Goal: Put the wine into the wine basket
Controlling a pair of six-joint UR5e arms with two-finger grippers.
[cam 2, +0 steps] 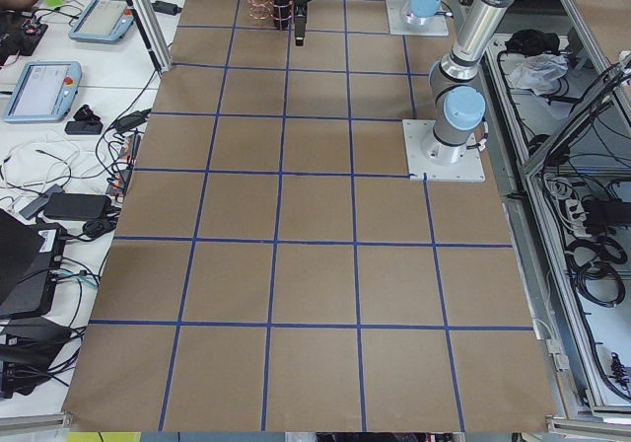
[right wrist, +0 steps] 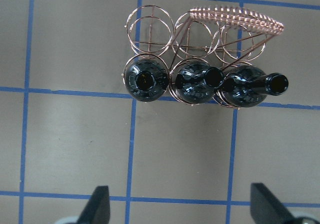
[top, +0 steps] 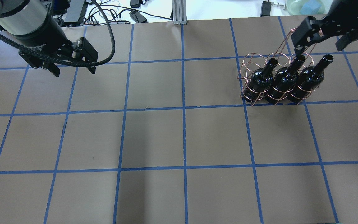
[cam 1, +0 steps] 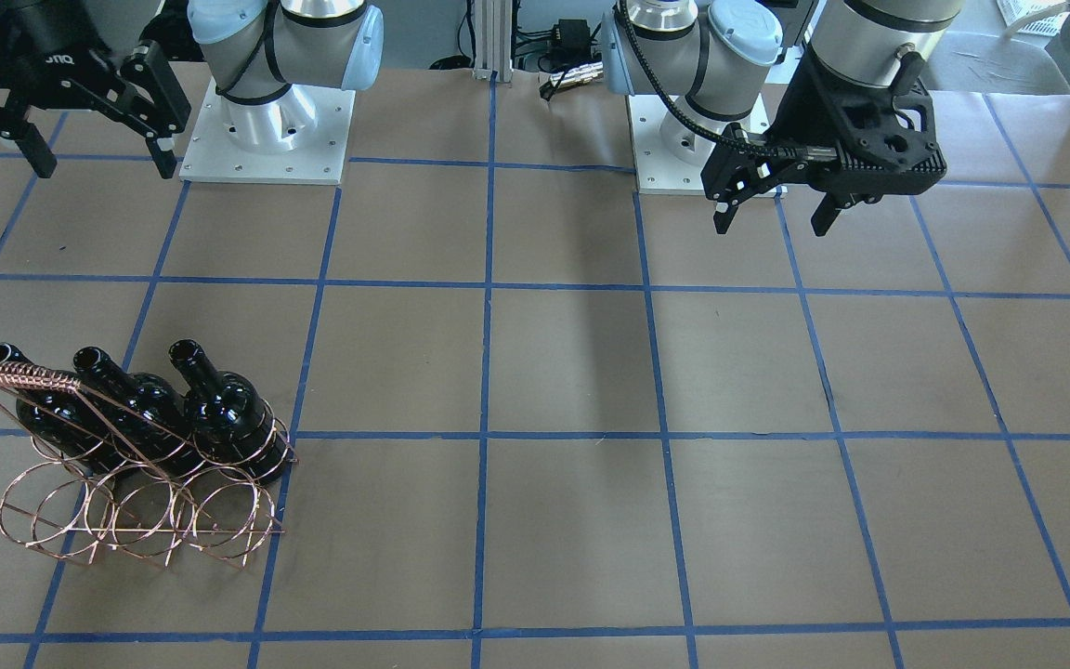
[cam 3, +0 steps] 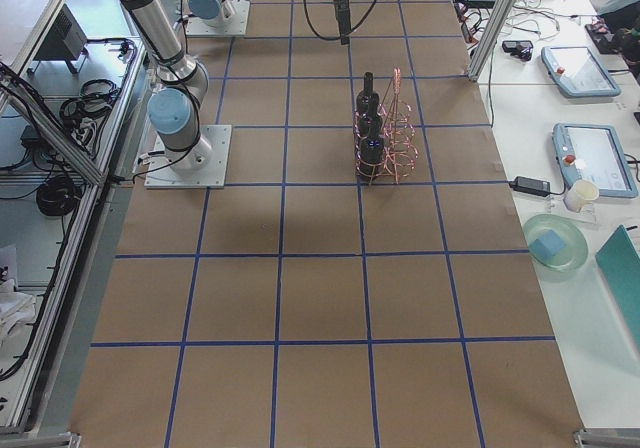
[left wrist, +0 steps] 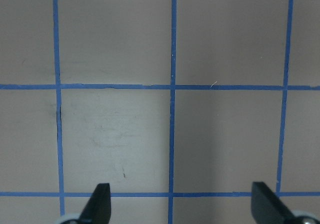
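Note:
Three alike glossy black wine bottles (cam 1: 224,409) (top: 283,82) (right wrist: 195,81) stand upright side by side in the copper wire basket (cam 1: 19,376) (top: 250,59) (right wrist: 235,19), in the row of rings nearer the robot. I cannot tell which one is the task's own. The basket's other row of rings holds nothing. My right gripper (cam 1: 100,167) (top: 318,45) (right wrist: 180,206) is open and empty, raised above the basket and apart from it. My left gripper (cam 1: 772,226) (top: 74,72) (left wrist: 182,206) is open and empty, high over bare table on the far side.
The brown table (top: 182,140) carries a blue tape grid. The two arm bases (cam 1: 266,130) (cam 1: 684,139) stand at the robot's edge. An aluminium post (top: 178,12) and cables lie beyond the far edge. Tablets and a green plate (cam 3: 555,243) sit on the side desk.

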